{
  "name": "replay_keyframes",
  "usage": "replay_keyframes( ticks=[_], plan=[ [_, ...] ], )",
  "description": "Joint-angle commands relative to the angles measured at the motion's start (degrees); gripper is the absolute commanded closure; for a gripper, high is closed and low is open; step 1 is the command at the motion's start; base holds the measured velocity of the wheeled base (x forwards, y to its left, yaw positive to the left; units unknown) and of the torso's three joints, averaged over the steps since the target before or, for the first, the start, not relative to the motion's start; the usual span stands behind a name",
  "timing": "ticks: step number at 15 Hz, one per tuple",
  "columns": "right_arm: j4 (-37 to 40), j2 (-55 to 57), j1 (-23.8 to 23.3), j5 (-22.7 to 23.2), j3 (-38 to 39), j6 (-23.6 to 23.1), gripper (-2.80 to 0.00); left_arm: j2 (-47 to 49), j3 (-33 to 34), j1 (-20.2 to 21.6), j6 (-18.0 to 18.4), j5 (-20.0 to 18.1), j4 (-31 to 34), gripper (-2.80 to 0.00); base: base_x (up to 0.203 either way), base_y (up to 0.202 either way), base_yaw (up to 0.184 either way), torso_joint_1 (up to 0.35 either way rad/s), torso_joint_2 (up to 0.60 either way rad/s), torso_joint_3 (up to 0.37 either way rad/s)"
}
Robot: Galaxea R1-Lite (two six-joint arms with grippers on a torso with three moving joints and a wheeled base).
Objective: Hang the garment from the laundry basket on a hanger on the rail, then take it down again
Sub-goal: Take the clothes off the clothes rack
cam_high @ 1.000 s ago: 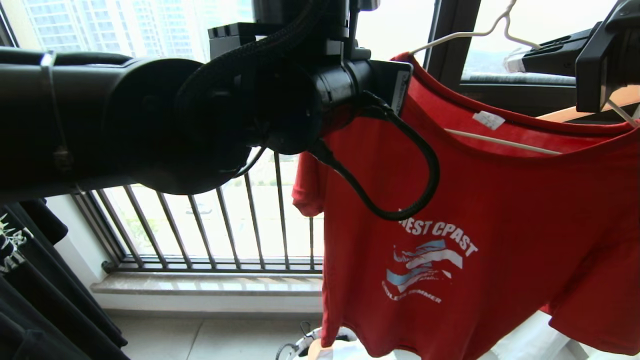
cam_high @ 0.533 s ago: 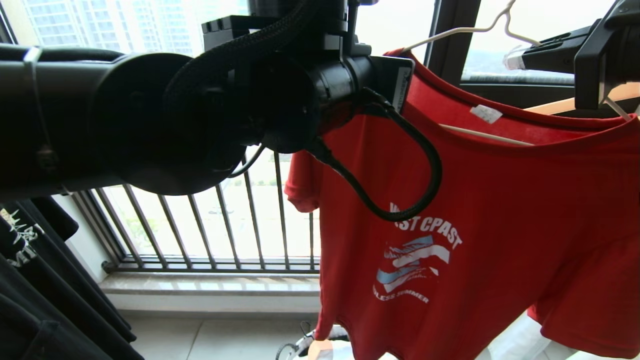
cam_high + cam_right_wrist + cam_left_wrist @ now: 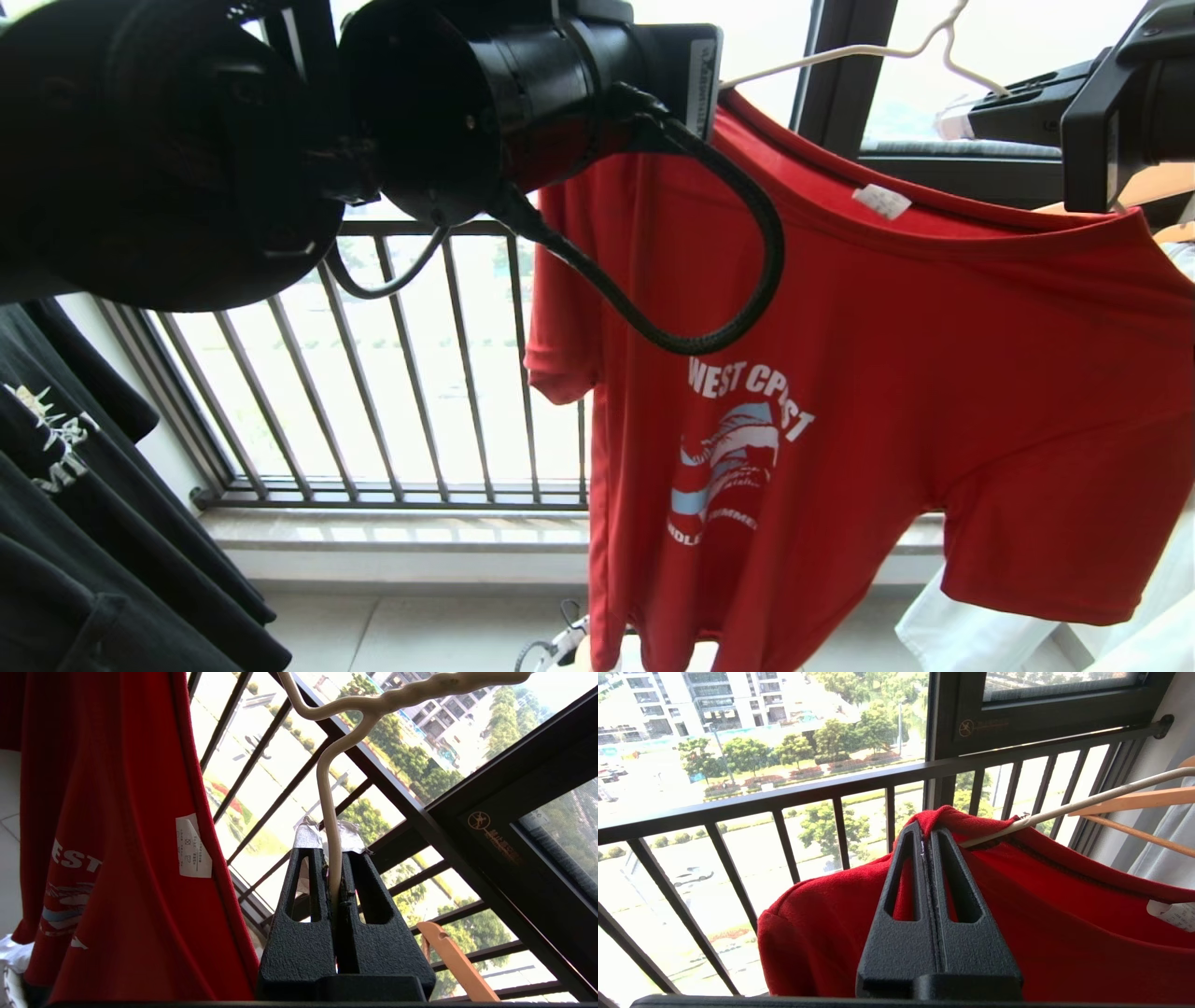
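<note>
Strong daylight floods through the window (image 3: 420, 392), glaring white outside and leaving the near arm (image 3: 168, 159) silhouetted.

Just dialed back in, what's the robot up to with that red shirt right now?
Both arms are raised by the window. The left hand is shut on a fold of the red T-shirt at its shoulder, right where one end of the white wire hanger goes under the cloth. The right hand is shut on one of the hanger's shoulder wires, below the stem. The shirt hangs in front of the black window railing.
</note>
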Motion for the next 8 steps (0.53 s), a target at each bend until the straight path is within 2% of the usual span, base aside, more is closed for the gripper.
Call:
replay_keyframes(
  ticks=[1, 2, 5, 8],
  plan=[
    [0.2, 0.1, 0.0, 0.0, 0.0, -0.3, 0.0, -0.5, 0.2, 3.4, -0.1, 0.1, -0.1, 0.0, 0.0, 0.0, 0.0, 0.0, 0.0, 0.0],
    [0.2, 0.0, 0.0, 0.0, 0.0, -0.3, 0.0, -0.6, 0.1, 4.6, -0.7, 0.0, -0.1, 0.0, 0.0, 0.0, 0.0, 0.0, 0.0, 0.0],
    [0.2, 0.0, 0.0, 0.0, -0.2, -0.3, 0.0, -1.0, 0.1, 5.0, -1.7, -0.1, -0.1, 0.0, 0.0, 0.0, 0.0, 0.0, 0.0, 0.0],
    [0.2, -0.1, 0.0, 0.0, -0.1, -0.3, 0.0, -1.1, -0.7, 3.3, -1.7, -0.7, -0.1, 0.0, 0.0, 0.0, 0.0, 0.0, 0.0, 0.0]
  ],
)
